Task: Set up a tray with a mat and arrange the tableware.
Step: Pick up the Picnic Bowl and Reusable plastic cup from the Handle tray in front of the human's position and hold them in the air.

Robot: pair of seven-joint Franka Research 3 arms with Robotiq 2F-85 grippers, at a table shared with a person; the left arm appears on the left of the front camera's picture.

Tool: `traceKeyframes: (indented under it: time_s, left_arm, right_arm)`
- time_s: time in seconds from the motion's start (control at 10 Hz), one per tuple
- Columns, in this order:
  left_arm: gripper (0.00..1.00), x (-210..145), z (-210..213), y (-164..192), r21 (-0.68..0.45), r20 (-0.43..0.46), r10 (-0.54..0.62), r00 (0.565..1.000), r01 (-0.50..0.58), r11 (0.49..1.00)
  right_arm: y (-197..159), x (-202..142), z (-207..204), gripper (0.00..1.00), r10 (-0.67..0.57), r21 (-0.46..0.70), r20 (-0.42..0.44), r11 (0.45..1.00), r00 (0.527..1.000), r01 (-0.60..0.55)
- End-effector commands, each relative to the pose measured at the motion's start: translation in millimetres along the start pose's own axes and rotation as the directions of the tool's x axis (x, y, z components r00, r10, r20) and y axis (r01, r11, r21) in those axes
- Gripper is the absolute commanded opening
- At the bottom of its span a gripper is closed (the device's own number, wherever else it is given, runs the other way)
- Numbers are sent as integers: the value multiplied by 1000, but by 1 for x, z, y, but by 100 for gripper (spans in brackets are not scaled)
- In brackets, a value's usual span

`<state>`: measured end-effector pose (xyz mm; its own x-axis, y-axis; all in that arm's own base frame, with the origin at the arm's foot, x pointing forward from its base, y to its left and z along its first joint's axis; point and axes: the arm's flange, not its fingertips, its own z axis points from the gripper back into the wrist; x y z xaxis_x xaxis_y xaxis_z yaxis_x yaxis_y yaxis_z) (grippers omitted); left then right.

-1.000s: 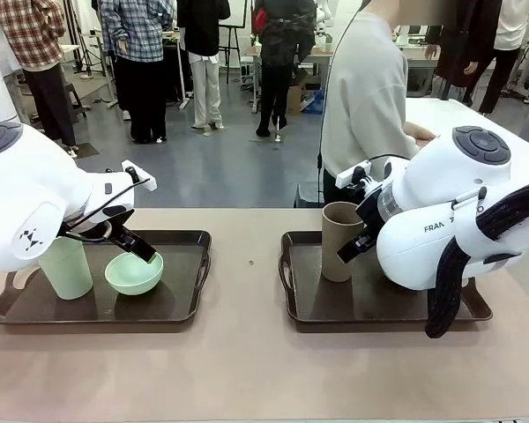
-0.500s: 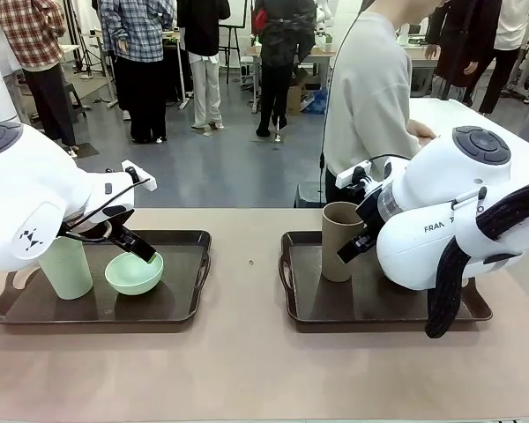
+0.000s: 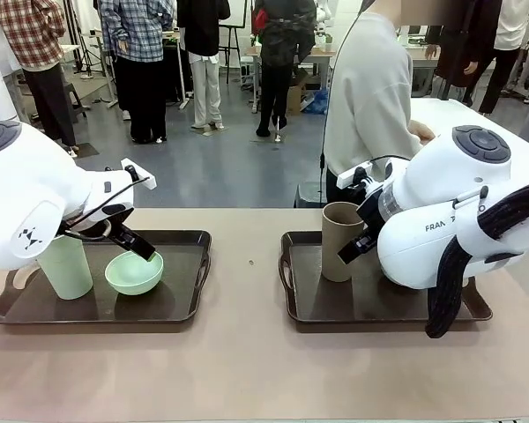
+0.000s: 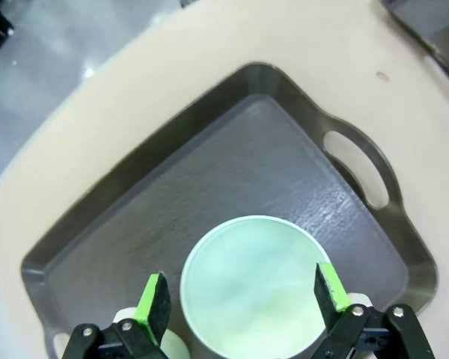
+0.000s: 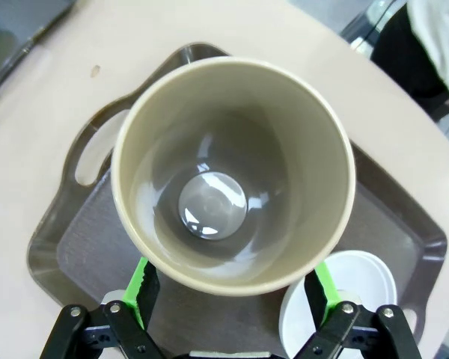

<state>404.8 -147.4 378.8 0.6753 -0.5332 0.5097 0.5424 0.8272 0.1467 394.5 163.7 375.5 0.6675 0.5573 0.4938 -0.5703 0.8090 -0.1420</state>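
1. The mint green bowl [image 3: 134,273] sits in the left tray [image 3: 181,304], beside the mint green tumbler [image 3: 64,266].
2. The left gripper [image 3: 142,248] hovers over the bowl, jaws spread wide and gripping nothing.
3. The tan-brown tumbler [image 3: 340,240] stands in the right tray [image 3: 335,315]. The right gripper [image 5: 234,288] flanks it, jaws also spread.
4. The step is probably arranging tableware. Next, each gripper needs to close or lift clear.
5. The right wrist view reveals a white bowl [image 5: 348,295] beside the tumbler; from the front, the arm covers that spot.
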Motion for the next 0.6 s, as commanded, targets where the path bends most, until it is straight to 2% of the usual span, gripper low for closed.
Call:
traceKeyframes:
  time_s: [0.0,0.3,0.4,0.5]
  left_arm:
    - [100,-27,41,-1,37,52,-37,998,36,999]
    - [100,-49,105,-14,-59,6,-73,997,73,996]
    - [100,-60,116,-21,-118,-78,-78,994,69,991]
    - [100,-76,133,-31,-149,-175,-109,979,83,985]
  right_arm:
    - [12,-25,41,100,-50,-40,-29,998,998,49]
    - [28,-72,111,100,-75,-86,-85,994,993,68]
    - [31,-91,127,100,-94,-71,-128,994,987,85]
    - [36,-114,137,100,-100,-43,-209,995,973,93]
